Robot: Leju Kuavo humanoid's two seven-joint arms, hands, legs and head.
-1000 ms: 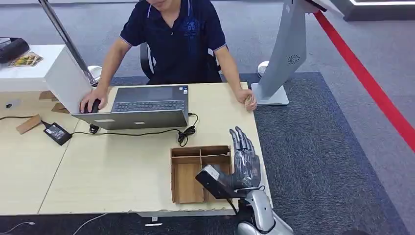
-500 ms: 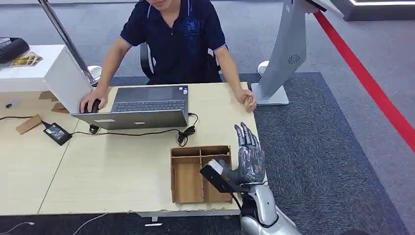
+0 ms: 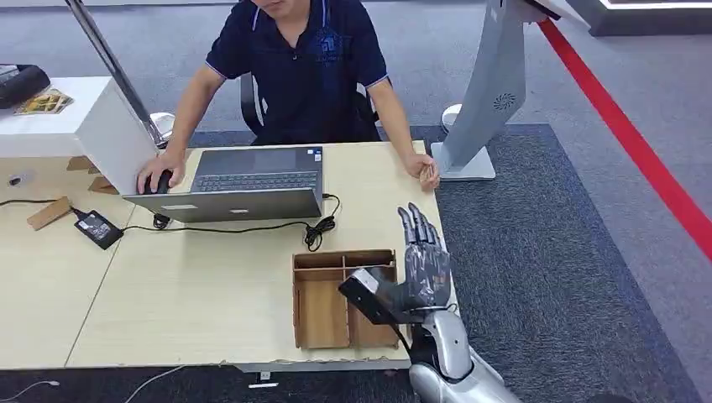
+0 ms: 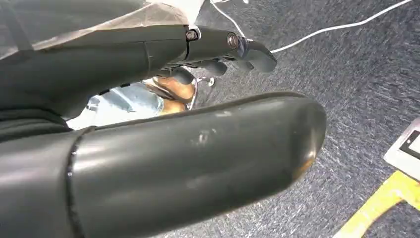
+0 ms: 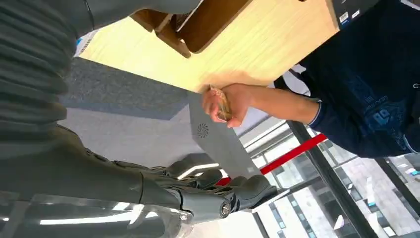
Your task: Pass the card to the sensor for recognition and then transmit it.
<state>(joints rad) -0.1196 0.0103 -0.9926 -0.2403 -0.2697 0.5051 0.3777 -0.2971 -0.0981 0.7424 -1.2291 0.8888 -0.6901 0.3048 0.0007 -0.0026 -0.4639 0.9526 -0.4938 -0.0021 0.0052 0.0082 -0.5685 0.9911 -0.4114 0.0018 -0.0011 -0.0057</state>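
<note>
Right hand (image 3: 422, 273): raised over the table's (image 3: 210, 294) right edge, fingers straight and apart, grasping nothing
Left hand (image 4: 218, 47): fingers straight and open over carpet, nothing in it
Card (image 5: 221, 105): pinched in the person's hand (image 3: 424, 170), ahead of the right hand, apart from it
Tray (image 3: 323, 311): just left of the right hand
Laptop (image 3: 243, 180): ahead, to its left

Small thin tan card (image 3: 431, 175), pinched edge-on in a person's hand (image 3: 424, 168) at the far right corner of the pale wood desk (image 3: 210, 277). Tall light-grey angled stand (image 3: 491, 92) with a round vent, maybe the sensor, sits at 1 o'clock from it.
</note>
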